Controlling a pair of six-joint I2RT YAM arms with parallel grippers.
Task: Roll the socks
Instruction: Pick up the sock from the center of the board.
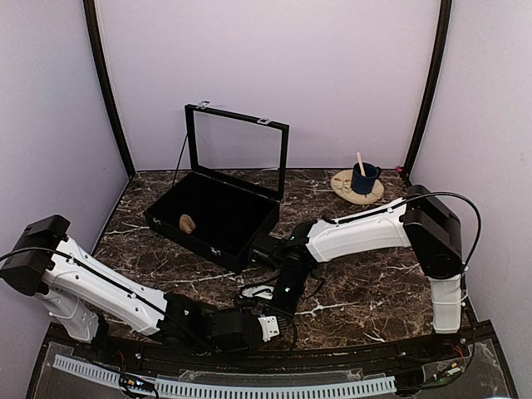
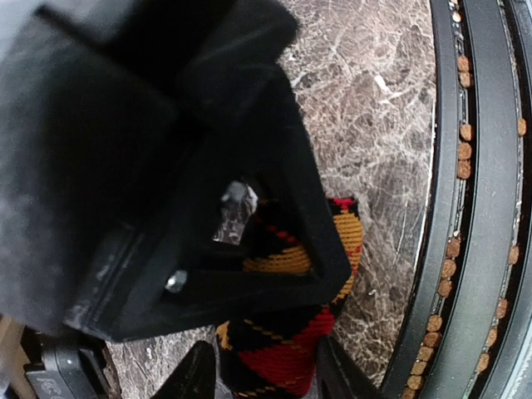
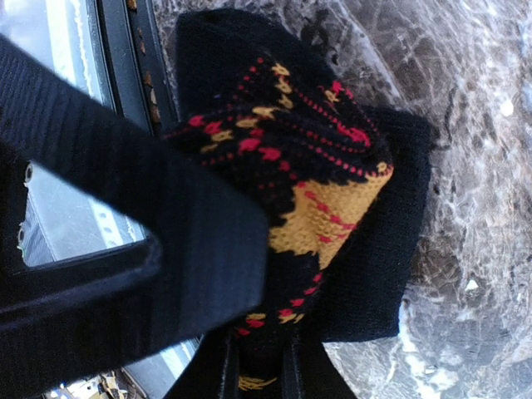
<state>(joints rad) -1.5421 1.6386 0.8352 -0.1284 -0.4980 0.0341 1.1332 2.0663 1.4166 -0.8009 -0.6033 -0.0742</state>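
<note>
Right tool [image 3: 258, 367] clenched on socks [image 3: 326, 218], left tool [image 2: 266, 370] gripping them too, on table [image 3: 474, 166].

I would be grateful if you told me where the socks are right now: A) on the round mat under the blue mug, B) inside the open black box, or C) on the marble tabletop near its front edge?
C: both wrist views show the socks on the marble tabletop beside the front rail, held between the left arm's fingers and the right arm's fingers.
</note>
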